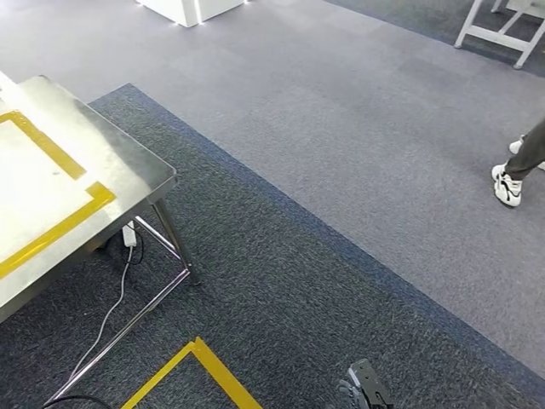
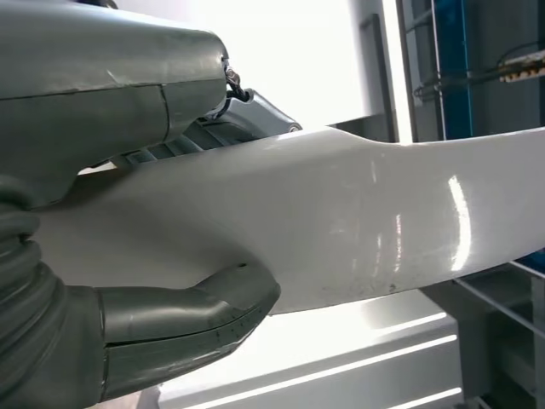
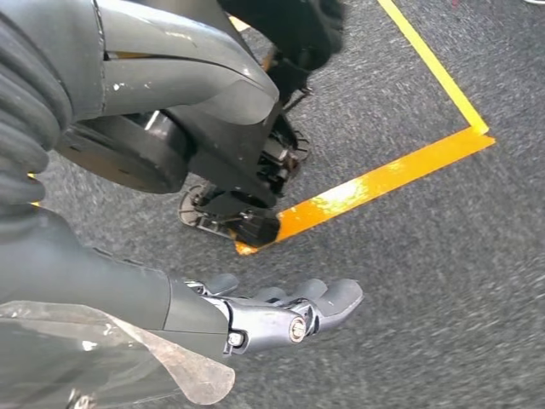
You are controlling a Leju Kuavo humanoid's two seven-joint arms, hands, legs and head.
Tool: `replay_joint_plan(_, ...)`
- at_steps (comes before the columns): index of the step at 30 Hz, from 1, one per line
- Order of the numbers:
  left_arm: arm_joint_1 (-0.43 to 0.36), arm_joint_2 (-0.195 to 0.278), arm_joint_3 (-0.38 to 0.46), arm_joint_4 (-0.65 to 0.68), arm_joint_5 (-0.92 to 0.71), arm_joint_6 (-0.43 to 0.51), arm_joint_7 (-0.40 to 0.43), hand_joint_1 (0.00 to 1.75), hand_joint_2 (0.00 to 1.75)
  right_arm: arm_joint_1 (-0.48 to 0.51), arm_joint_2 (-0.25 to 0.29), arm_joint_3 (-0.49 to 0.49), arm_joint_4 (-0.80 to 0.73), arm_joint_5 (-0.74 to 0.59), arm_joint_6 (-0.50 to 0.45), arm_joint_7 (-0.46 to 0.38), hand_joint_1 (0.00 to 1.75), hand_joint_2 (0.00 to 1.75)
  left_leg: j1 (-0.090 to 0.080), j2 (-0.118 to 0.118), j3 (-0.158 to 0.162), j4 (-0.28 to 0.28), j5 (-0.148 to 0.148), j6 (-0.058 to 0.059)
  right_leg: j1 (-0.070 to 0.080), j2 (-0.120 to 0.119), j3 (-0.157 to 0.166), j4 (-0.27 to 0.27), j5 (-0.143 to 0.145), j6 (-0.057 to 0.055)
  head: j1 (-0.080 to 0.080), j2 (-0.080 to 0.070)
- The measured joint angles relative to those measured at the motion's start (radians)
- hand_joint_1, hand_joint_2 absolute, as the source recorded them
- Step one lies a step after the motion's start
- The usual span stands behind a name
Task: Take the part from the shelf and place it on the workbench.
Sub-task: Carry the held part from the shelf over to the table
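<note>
Left hand (image 2: 129, 213) grips the white part (image 2: 360, 230); right hand (image 3: 270, 315) hangs open. Carrying step: next, reach the surface (image 1: 129, 162) corner.

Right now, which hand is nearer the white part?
Left. The left hand grips the white part, thumb and fingers on opposite faces. The right hand hangs empty over the carpet.
</note>
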Motion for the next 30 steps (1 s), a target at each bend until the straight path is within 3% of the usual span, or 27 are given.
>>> replay_joint_plan(1,0.001,-0.002,0.0,-0.001,-0.001,-0.001,0.0,1.75,1.75,0.002,-0.003,0.004,-0.007,0.0,-0.002,0.004,0.0,1.75,-0.004,0.006,0.008,-0.018,-0.003,0.008,0.002,-0.01,0.003,-0.001,-0.005,0.007,0.0,0.0)
replay_joint_plan(3,0.004,-0.005,0.0,-0.003,-0.003,-0.002,0.0,1.75,1.75,0.004,-0.008,0.01,-0.021,0.001,-0.002,0.008,0.0,1.75,-0.007,-0.016,0.007,-0.023,-0.004,0.026,0.0,-0.028,0.015,-0.004,-0.01,0.019,0.001,0.0)
replay_joint_plan(4,0.005,-0.008,0.001,-0.005,-0.003,-0.003,0.0,1.75,1.75,0.004,-0.011,0.012,-0.027,0.0,-0.002,0.01,0.0,1.75,-0.006,-0.027,0.008,-0.025,-0.002,0.034,-0.003,-0.019,0.016,0.002,-0.019,0.025,0.002,0.0)
replay_joint_plan(5,0.006,-0.01,0.001,-0.007,-0.003,-0.004,0.0,1.75,1.75,0.004,-0.014,0.014,-0.032,0.0,-0.002,0.01,0.0,1.75,-0.005,-0.037,0.009,-0.028,0.0,0.042,-0.005,0.003,0.009,0.025,-0.038,0.029,0.004,0.0)
replay_joint_plan(7,0.004,-0.015,0.001,-0.01,-0.004,-0.007,0.0,1.75,1.75,0.008,-0.018,0.02,-0.039,-0.001,-0.004,0.015,0.0,1.75,-0.003,-0.056,0.01,-0.03,0.002,0.053,-0.007,0.065,-0.046,0.138,-0.103,0.031,0.008,0.0)
replay_joint_plan(9,0.003,-0.019,0.001,-0.01,-0.006,-0.01,0.0,1.75,1.75,0.017,-0.022,0.028,-0.046,-0.004,-0.009,0.022,0.0,1.75,-0.006,-0.082,0.011,-0.029,0.0,0.058,-0.006,0.091,-0.117,0.268,-0.151,0.029,0.008,0.0)
replay_joint_plan(10,0.003,-0.021,0.001,-0.01,-0.007,-0.01,0.0,1.75,1.75,0.022,-0.025,0.032,-0.049,-0.007,-0.012,0.024,0.0,1.75,-0.008,-0.096,0.013,-0.029,-0.001,0.059,-0.006,0.095,-0.136,0.293,-0.146,0.028,0.008,0.0)
replay_joint_plan(11,0.003,-0.024,0.001,-0.01,-0.007,-0.011,0.0,1.75,1.75,0.025,-0.028,0.036,-0.053,-0.01,-0.015,0.026,0.0,1.75,-0.009,-0.111,0.015,-0.028,-0.002,0.059,-0.005,0.098,-0.138,0.278,-0.121,0.025,0.008,0.0)
replay_joint_plan(12,0.003,-0.025,0.001,-0.01,-0.008,-0.011,0.0,1.75,1.75,0.025,-0.031,0.039,-0.056,-0.012,-0.018,0.027,0.0,1.75,-0.01,-0.125,0.018,-0.028,-0.004,0.058,-0.005,0.104,-0.122,0.226,-0.079,0.021,0.008,0.0)
replay_joint_plan(14,0.002,-0.027,0.002,-0.011,-0.01,-0.011,0.0,1.75,1.75,0.025,-0.035,0.042,-0.061,-0.014,-0.019,0.028,0.0,1.75,-0.011,-0.151,0.024,-0.026,-0.009,0.052,-0.007,0.145,-0.071,0.089,-0.004,0.013,0.008,0.0)
replay_joint_plan(16,0.002,-0.029,0.002,-0.013,-0.01,-0.009,0.0,1.75,1.75,0.026,-0.039,0.044,-0.066,-0.014,-0.021,0.03,0.0,1.75,-0.009,-0.175,0.02,-0.023,-0.012,0.042,-0.006,0.178,-0.037,0.02,0.018,0.006,0.007,0.0)
replay_joint_plan(18,0.003,-0.032,0.004,-0.015,-0.01,-0.005,0.0,1.75,1.75,0.028,-0.043,0.051,-0.074,-0.017,-0.025,0.032,0.0,1.75,-0.004,-0.197,0.014,-0.025,-0.01,0.03,-0.003,0.166,-0.027,0.013,0.016,0.0,0.007,0.0)
replay_joint_plan(20,0.005,-0.036,0.006,-0.02,-0.009,-0.001,0.0,1.75,1.75,0.028,-0.046,0.059,-0.084,-0.018,-0.029,0.033,0.0,1.75,-0.005,-0.163,0.005,-0.004,-0.026,0.018,-0.006,0.141,-0.019,0.003,0.018,-0.01,0.004,0.0)
replay_joint_plan(22,0.003,-0.038,0.008,-0.022,-0.007,0.001,0.0,1.75,1.75,0.03,-0.048,0.065,-0.091,-0.019,-0.034,0.034,0.0,1.75,-0.006,-0.101,-0.037,0.091,-0.079,0.009,-0.008,0.112,-0.011,-0.004,0.017,-0.019,-0.001,0.0)
replay_joint_plan(24,0.002,-0.039,0.01,-0.023,-0.005,0.001,0.0,1.75,1.75,0.034,-0.05,0.068,-0.092,-0.019,-0.037,0.035,0.0,1.75,-0.003,-0.079,-0.101,0.217,-0.13,0.002,-0.006,0.081,-0.005,-0.004,0.011,-0.022,-0.002,0.0)
replay_joint_plan(25,0.003,-0.04,0.01,-0.023,-0.004,0.002,0.0,1.75,1.75,0.036,-0.05,0.069,-0.092,-0.019,-0.037,0.035,0.0,1.75,-0.002,-0.077,-0.119,0.251,-0.133,0.0,-0.006,0.066,-0.002,-0.004,0.008,-0.022,-0.002,0.0)
replay_joint_plan(26,0.004,-0.041,0.011,-0.023,-0.004,0.002,0.0,1.75,1.75,0.037,-0.05,0.07,-0.093,-0.019,-0.037,0.035,0.0,1.75,-0.001,-0.075,-0.119,0.247,-0.116,-0.001,-0.006,0.052,0.003,-0.004,0.004,-0.021,-0.002,0.0)
replay_joint_plan(27,0.004,-0.041,0.011,-0.023,-0.004,0.002,0.0,1.75,1.75,0.037,-0.05,0.072,-0.094,-0.019,-0.037,0.035,0.0,1.75,-0.001,-0.069,-0.1,0.204,-0.082,0.0,-0.006,0.038,0.009,-0.004,0.0,-0.019,-0.003,0.0)
replay_joint_plan(28,0.004,-0.041,0.011,-0.023,-0.004,0.002,0.0,1.75,1.75,0.037,-0.05,0.074,-0.096,-0.019,-0.037,0.035,0.0,1.75,-0.002,-0.053,-0.067,0.135,-0.042,0.002,-0.006,0.026,0.016,-0.004,-0.005,-0.016,-0.003,0.0)
replay_joint_plan(30,0.003,-0.043,0.012,-0.025,-0.004,0.001,0.0,1.75,1.75,0.037,-0.052,0.078,-0.102,-0.018,-0.038,0.036,0.0,1.75,-0.01,-0.009,-0.009,0.016,0.001,0.012,-0.001,0.005,0.024,-0.003,-0.017,-0.005,-0.004,0.0)
